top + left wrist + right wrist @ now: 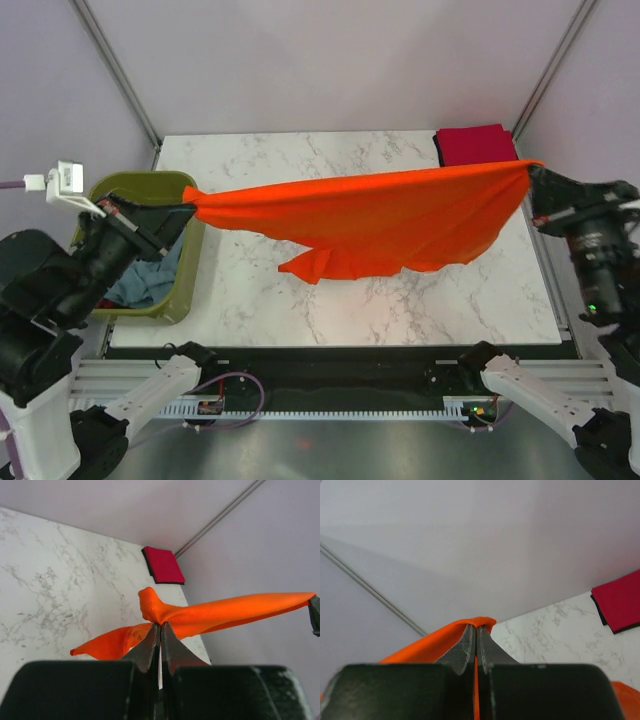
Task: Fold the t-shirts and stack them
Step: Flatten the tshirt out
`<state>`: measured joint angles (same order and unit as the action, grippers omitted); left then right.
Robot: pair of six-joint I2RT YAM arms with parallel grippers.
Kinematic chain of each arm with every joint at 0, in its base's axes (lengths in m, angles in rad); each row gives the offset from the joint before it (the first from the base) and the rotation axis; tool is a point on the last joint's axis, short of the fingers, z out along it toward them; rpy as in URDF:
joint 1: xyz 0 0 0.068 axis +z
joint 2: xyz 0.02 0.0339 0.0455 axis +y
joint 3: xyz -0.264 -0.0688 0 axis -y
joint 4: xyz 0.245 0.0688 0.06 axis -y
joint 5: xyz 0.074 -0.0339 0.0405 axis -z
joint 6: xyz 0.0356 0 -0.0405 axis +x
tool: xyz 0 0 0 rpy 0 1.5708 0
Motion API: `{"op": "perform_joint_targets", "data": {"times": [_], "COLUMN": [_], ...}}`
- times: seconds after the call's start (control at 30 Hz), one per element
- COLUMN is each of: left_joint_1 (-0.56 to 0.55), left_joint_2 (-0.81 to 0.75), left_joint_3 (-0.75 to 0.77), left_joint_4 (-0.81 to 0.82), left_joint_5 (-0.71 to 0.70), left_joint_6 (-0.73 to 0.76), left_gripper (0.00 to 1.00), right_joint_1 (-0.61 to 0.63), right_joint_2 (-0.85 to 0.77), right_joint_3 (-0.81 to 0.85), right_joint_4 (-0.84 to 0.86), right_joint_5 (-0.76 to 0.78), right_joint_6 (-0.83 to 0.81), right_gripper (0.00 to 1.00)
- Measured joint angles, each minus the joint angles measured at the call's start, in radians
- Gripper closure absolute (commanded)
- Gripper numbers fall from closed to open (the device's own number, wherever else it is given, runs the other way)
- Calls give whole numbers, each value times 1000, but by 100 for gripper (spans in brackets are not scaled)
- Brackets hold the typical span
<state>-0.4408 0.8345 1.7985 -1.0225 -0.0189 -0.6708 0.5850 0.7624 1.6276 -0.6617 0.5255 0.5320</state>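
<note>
The bright orange t-shirt (370, 215) hangs stretched in the air between both grippers, its lower edge sagging toward the marble table (300, 310). My left gripper (186, 197) is shut on its left end above the tub; the left wrist view shows the bunched orange cloth (165, 611) pinched at the jaw tips (161, 625). My right gripper (532, 170) is shut on its right end; the right wrist view shows the orange cloth (435, 642) at the tips (476, 626). A folded crimson red t-shirt (475, 145) lies at the table's far right corner. A pale grey-blue t-shirt (145, 280) lies in the tub.
An olive-green plastic tub (150, 190) stands at the table's left edge, under my left arm. The folded red shirt also shows in the left wrist view (164, 565) and in the right wrist view (620, 600). Purple walls surround the table.
</note>
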Motion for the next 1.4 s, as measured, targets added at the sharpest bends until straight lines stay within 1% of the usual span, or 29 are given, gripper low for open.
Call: {"op": "perform_joint_targets", "data": {"times": [0.1,0.2,0.3,0.4,0.47,0.57,0.67,0.77,0.83,0.9,0.97,1.03,1.07,1.1,1.13,1.2,1.3,1.37,1.4], "left_joint_1": [0,-1,-2,-2,-2,-2,2,25,67,110,149,172,179,182,185,188,188,188,189], "left_joint_2": [-54,-64,-56,-17,19,115,230,317,339,344,343,338,334,328,322,310,304,304,304], "left_joint_3": [1,-18,-72,-147,-188,-253,-341,-470,-539,-571,-592,-613,-625,-639,-655,-677,-691,-693,-693], "left_joint_4": [-2,-1,-4,-1,0,6,37,92,116,130,158,190,203,215,229,241,252,260,264], "left_joint_5": [39,64,64,34,0,-76,-142,-157,-142,-128,-126,-119,-111,-106,-99,-83,-74,-73,-72], "left_joint_6": [-31,-47,-49,-45,-38,-22,-13,-6,5,15,26,34,37,40,43,49,62,71,75], "left_gripper": [98,98,98,98,98,98,98,98,98,98,98,98,98,98,98,98,98,98,98], "right_joint_1": [0,0,1,1,1,-6,-34,-64,-77,-84,-85,-85,-85,-85,-84,-80,-76,-74,-73], "right_joint_2": [-73,-85,-43,58,143,309,521,746,897,1039,1201,1350,1416,1477,1539,1626,1650,1617,1582], "right_joint_3": [27,34,1,-53,-98,-185,-232,-232,-206,-134,1,162,237,317,406,540,592,571,535], "right_joint_4": [-1,4,6,59,134,296,428,529,587,619,626,634,631,623,607,578,512,460,421], "right_joint_5": [3,13,58,115,134,118,39,-62,-140,-201,-252,-304,-323,-343,-358,-370,-338,-282,-250], "right_joint_6": [-16,-50,-103,-186,-256,-397,-502,-565,-601,-631,-655,-673,-680,-684,-683,-682,-631,-563,-508], "right_gripper": [100,100,100,100,100,100,99,99,99,99,98,92,86,71,64,52,45,43,42]}}
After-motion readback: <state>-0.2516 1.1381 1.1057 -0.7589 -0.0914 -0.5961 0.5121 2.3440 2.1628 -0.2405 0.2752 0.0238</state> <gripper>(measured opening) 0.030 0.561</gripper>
